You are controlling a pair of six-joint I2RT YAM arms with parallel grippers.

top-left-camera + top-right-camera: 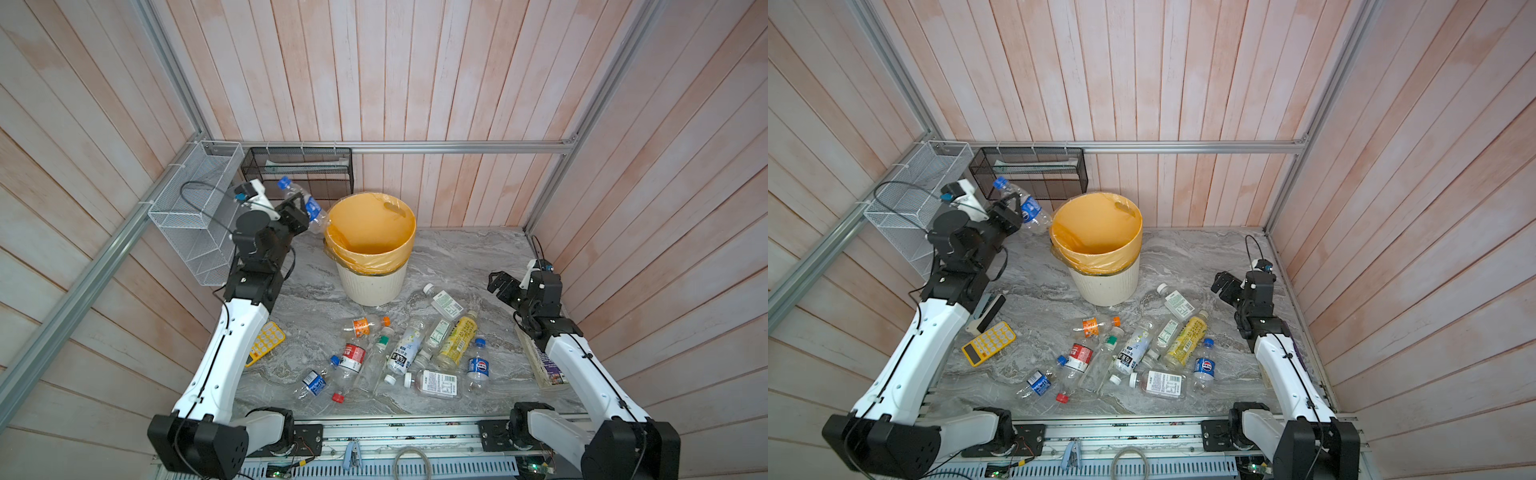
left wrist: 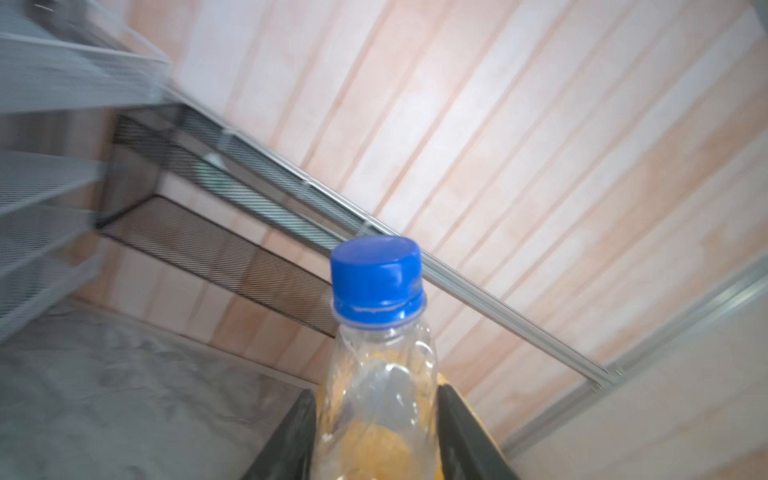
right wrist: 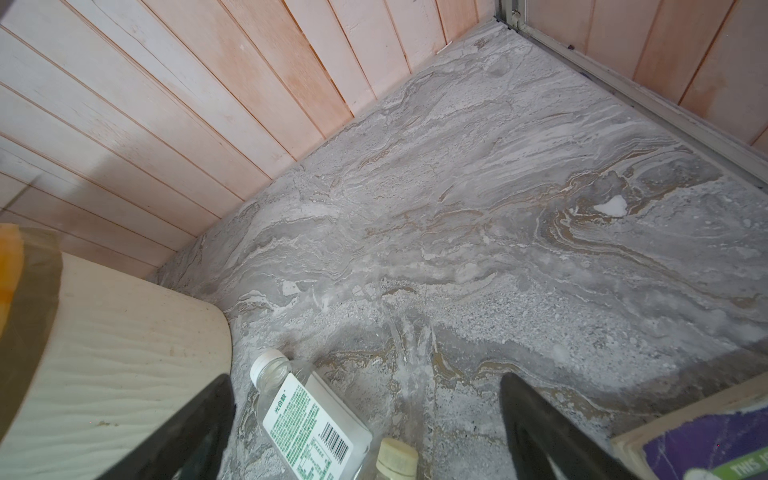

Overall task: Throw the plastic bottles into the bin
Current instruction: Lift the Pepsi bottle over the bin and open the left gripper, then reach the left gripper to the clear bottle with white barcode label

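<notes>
My left gripper (image 1: 300, 212) (image 1: 1012, 212) is shut on a clear plastic bottle (image 1: 306, 204) (image 1: 1026, 206) with a blue cap and blue label. It holds the bottle tilted in the air just left of the bin's rim. In the left wrist view the bottle (image 2: 378, 386) sits between both black fingers (image 2: 453, 419), cap up. The bin (image 1: 370, 286) (image 1: 1105, 286) is cream, ribbed and lined with an orange bag. Several more plastic bottles (image 1: 401, 353) (image 1: 1129, 353) lie in front of it. My right gripper (image 1: 496, 283) (image 1: 1219, 283) (image 3: 365, 378) hovers open and empty above a white-green bottle (image 3: 307, 419).
A yellow calculator (image 1: 266, 343) (image 1: 988, 343) lies by the left arm. A purple-covered book (image 1: 550, 370) (image 3: 706, 440) lies under the right arm. A white wire rack (image 1: 195, 216) and a black mesh rack (image 1: 299, 170) hang in the back left corner, close to the raised bottle.
</notes>
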